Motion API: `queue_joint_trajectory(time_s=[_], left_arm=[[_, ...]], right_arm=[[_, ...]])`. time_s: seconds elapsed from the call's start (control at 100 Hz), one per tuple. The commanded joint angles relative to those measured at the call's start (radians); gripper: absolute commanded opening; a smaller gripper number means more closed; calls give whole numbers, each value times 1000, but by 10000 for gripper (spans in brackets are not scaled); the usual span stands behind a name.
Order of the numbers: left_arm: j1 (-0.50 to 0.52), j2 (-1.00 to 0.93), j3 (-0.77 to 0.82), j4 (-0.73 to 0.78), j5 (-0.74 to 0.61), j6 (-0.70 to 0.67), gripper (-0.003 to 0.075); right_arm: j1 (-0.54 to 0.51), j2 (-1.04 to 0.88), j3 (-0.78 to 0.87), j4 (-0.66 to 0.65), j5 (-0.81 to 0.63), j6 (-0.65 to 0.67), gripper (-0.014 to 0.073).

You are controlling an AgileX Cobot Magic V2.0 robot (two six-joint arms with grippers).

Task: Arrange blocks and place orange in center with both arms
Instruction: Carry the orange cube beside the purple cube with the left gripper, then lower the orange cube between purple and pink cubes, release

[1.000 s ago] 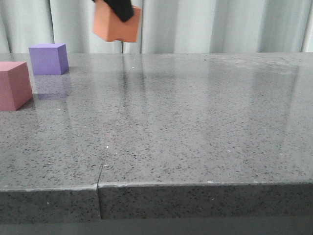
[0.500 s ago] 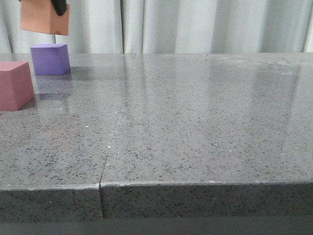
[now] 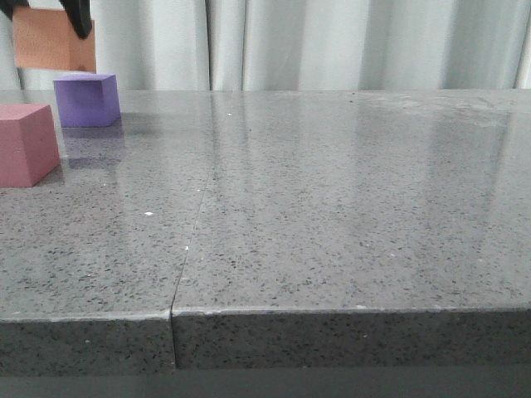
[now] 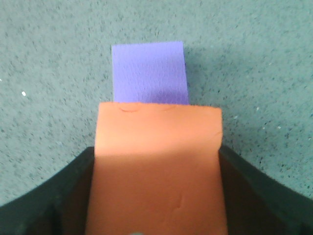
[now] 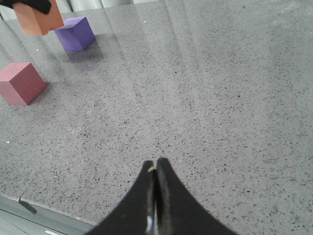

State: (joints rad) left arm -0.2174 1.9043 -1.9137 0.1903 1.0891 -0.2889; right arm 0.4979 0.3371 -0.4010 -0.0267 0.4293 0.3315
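The orange cube sits clamped between the two black fingers of the left gripper, which grasps it by opposite side faces and holds it in the air, well clear of the grey speckled table. To do this step well, my judgement is that the cube should come down level and slowly into the gap between the other two blocks, so that no corner nudges either neighbour, and the jaws should let go only once the bottom face rests flat on the stone; since the foam looks soft, a light squeeze is enough and a hard one would dent it. The cube is matte, a warm orange, with faint creases on its upper face and slightly rounded edges; the arched notch cannot be seen from here. Just beyond the jaws, and below them, lies the purple cube, its top face showing past the orange one's far edge in the left wrist view, so the held block hangs almost over it. In the front view the purple cube stands on the table under the orange one, and the pink-red cube rests nearer the camera, apart from the purple. The right gripper hovers over bare table well away from all three blocks, its fingers pressed together with nothing between them.
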Motion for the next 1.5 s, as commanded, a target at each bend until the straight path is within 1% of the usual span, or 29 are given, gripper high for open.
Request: queue_joint_trajectory(time_s=[0.0, 0.1, 0.17, 0.39, 0.51, 0.6, 1.01, 1.08, 1.2, 1.25, 1.3, 1.49], left_arm=[[4, -83, 49, 11, -120, -34, 315], [4, -99, 129, 11, -187, -34, 315], [4, -99, 156, 11, -195, -39, 315], [4, -99, 220, 15, -278, -83, 315], [4, -99, 243, 23, -292, -95, 315], [4, -97, 264, 65, -291, -140, 315], [4, -97, 280, 72, -288, -141, 319], [4, -97, 280, 72, -288, -141, 360], [4, -97, 280, 72, -288, -141, 519], [4, -97, 280, 70, -288, -141, 562], [4, -97, 280, 70, -288, -141, 578], [4, -103, 280, 70, -288, -141, 578]], right_arm=[[-1, 6, -24, -16, -76, -14, -69], [-1, 6, -24, -16, -76, -14, -69], [-1, 6, -24, -16, -76, -14, -69], [-1, 6, -24, -16, -76, -14, -69], [-1, 6, -24, -16, -76, -14, -69], [-1, 6, -24, -16, -76, -14, -69], [-1, 6, -24, -16, -76, -14, -69], [-1, 6, -24, -16, -76, -14, -69], [-1, 6, -24, -16, -76, -14, -69], [-1, 6, -24, -16, -76, -14, -69], [-1, 6, -24, -16, -76, -14, -69], [-1, 6, -24, -16, -76, -14, -69]])
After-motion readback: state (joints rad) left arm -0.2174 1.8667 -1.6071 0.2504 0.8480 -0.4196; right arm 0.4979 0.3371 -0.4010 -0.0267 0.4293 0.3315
